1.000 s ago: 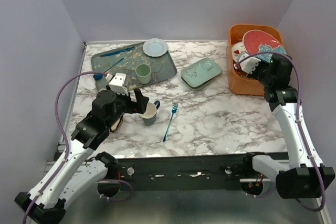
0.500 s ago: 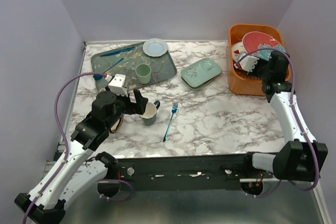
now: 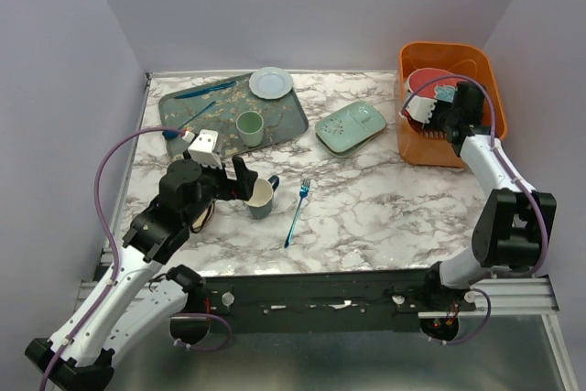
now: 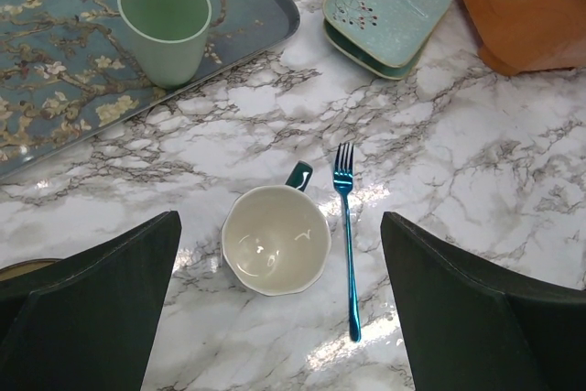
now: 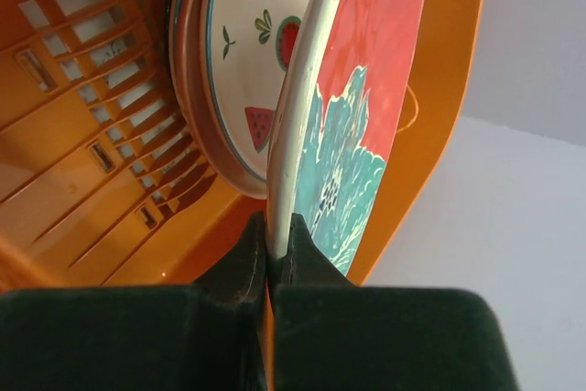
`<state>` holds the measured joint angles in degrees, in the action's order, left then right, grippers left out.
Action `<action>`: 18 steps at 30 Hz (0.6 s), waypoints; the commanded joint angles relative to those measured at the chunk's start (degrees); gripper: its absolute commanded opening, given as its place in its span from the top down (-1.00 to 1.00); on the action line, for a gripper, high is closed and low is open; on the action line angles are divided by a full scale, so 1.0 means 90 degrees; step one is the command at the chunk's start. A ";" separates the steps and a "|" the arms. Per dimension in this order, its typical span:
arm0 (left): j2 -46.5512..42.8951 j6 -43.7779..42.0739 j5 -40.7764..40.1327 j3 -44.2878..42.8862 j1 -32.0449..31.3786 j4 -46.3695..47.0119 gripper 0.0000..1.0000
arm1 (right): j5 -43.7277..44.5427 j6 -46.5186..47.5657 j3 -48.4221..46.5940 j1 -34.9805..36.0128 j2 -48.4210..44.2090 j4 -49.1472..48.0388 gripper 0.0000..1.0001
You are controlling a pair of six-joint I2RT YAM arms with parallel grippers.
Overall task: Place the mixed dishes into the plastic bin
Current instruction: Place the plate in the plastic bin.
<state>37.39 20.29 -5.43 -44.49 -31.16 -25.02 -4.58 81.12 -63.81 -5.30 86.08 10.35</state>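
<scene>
Well left of the orange bin (image 3: pixel 423 150) the left gripper (image 3: pixel 241 179) hangs spread wide over the dark mug (image 4: pixel 275 243), the pale-green dish (image 3: pixel 351 127) lies just left of the bin, and inside it the right gripper (image 5: pixel 278 235) is clamped on the upright red plate (image 5: pixel 375 70) at its rim.

The right gripper (image 3: pixel 441 107), closed on the red plate (image 3: pixel 423 82) (teal flower showing), reaches inside the plastic bin (image 3: pixel 430 148); the pale-green divided dish (image 3: pixel 351 127) lies just beside the bin.
</scene>
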 commanded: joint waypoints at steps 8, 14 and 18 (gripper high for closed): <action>0.0026 -0.0097 -0.0080 0.0070 0.0093 0.0006 -0.97 | -0.0087 0.0156 -0.1640 -0.0056 0.1136 -0.0603 0.99; 0.0084 -0.0116 -0.0012 0.0060 0.0161 0.0016 -0.97 | -0.0067 0.0137 -0.1942 -0.0085 0.1499 -0.0418 0.99; 0.0123 -0.0116 0.0027 0.0060 0.0210 0.0026 -0.97 | 0.0001 0.0127 -0.2050 -0.0095 0.1704 -0.0349 0.99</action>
<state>38.33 20.08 -5.41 -44.49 -30.02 -25.02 -5.61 81.21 -77.45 -5.58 101.30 13.43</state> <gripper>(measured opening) 0.985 0.046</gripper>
